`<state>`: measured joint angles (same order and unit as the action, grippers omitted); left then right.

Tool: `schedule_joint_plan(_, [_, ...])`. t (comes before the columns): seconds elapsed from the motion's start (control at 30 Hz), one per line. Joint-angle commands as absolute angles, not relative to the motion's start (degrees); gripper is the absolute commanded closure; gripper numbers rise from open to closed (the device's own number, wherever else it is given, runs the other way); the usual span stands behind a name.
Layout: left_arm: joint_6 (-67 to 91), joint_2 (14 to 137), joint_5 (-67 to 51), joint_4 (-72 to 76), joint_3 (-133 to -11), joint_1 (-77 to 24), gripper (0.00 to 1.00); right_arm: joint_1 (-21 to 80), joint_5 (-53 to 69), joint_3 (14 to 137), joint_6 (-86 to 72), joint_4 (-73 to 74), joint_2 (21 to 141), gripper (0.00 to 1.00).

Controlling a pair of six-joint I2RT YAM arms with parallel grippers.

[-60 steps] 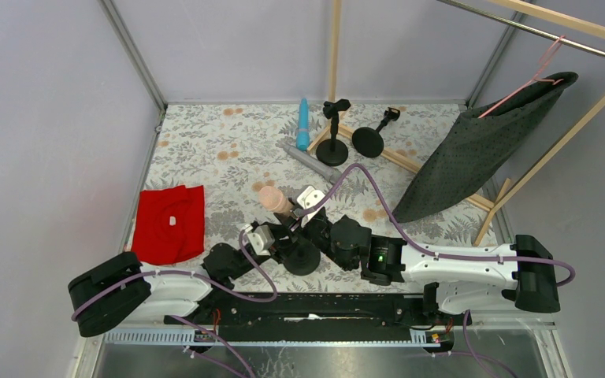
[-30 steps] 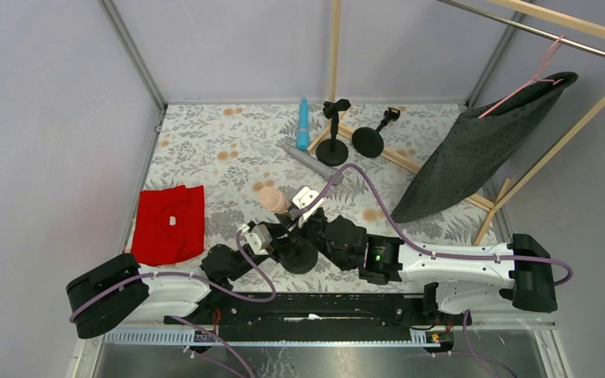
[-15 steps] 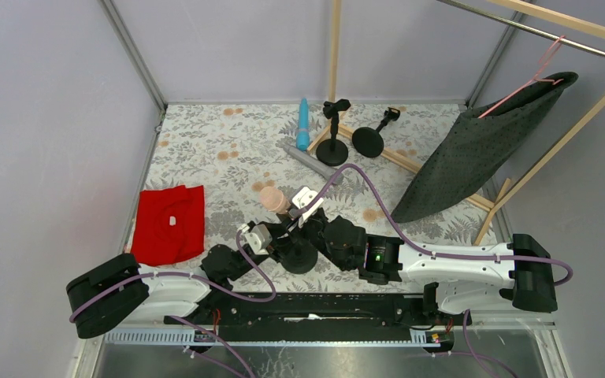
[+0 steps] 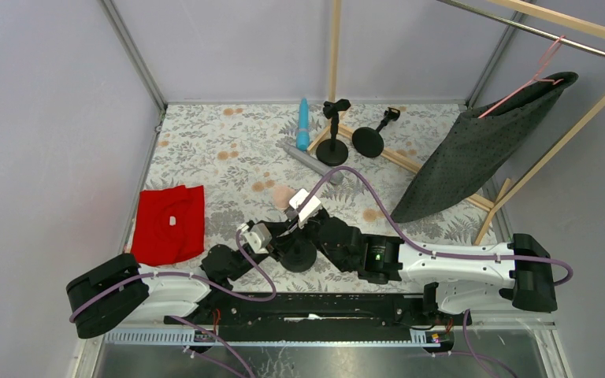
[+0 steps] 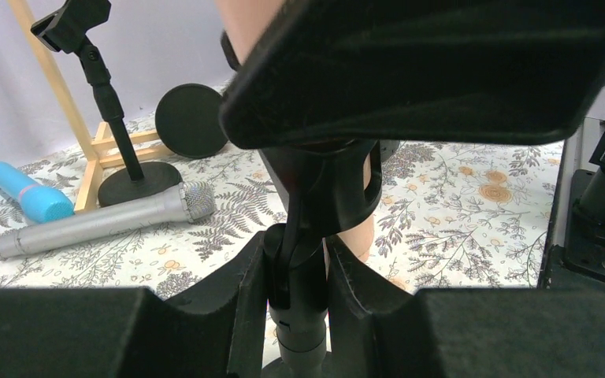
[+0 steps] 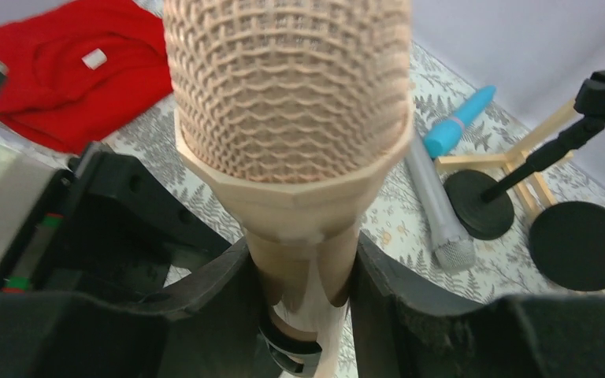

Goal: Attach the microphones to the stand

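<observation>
My right gripper point(image 4: 295, 216) point(image 6: 299, 272) is shut on the handle of the peach-pink microphone point(image 4: 283, 194) point(image 6: 287, 102), head up, with the handle's lower end in the black clip point(image 5: 327, 189) of the near stand point(image 4: 295, 256). My left gripper point(image 4: 277, 240) point(image 5: 298, 260) is shut on that stand's pole just below the clip. The silver-grey microphone point(image 4: 311, 161) point(image 5: 102, 220) point(image 6: 437, 209) and the cyan-blue microphone point(image 4: 303, 124) point(image 5: 27, 193) point(image 6: 457, 122) lie on the table at the back.
Two more black stands point(image 4: 332, 150) point(image 4: 369, 142) stand at the back by a wooden frame point(image 4: 335, 47). A red cloth point(image 4: 169, 223) lies at the left. A dark garment point(image 4: 480, 153) hangs on a rack at the right.
My right gripper has moved a little left and forward with the peach-pink microphone, whose head is still visible beside the wrist. The left gripper has stayed on the stand.
</observation>
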<state>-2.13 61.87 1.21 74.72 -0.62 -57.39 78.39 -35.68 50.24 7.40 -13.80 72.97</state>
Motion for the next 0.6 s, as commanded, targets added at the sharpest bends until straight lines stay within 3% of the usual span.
schedule_joint_plan(0.0, [-7.92,61.94,14.58,77.30,-0.18,-54.93,1.00,80.34,-31.11,43.80,3.58,14.54,78.30,1.00])
schedule_joint_plan(0.37, [-7.94,63.02,13.72,77.52,-0.44,-54.86,1.00,80.33,-32.34,49.20,9.02,11.73,79.24,1.00])
schedule_joint_plan(0.4, [-7.98,62.94,13.67,77.44,-0.44,-54.89,1.00,80.33,-32.76,49.62,9.38,11.10,79.23,0.98])
schedule_joint_plan(0.43, [-8.03,62.93,13.56,77.43,-0.52,-54.93,1.00,80.29,-33.04,50.27,10.34,9.55,78.70,0.85])
schedule_joint_plan(0.57, [-7.99,62.97,13.01,77.08,-0.63,-54.93,1.00,80.33,-33.31,51.17,11.74,6.22,76.70,0.63])
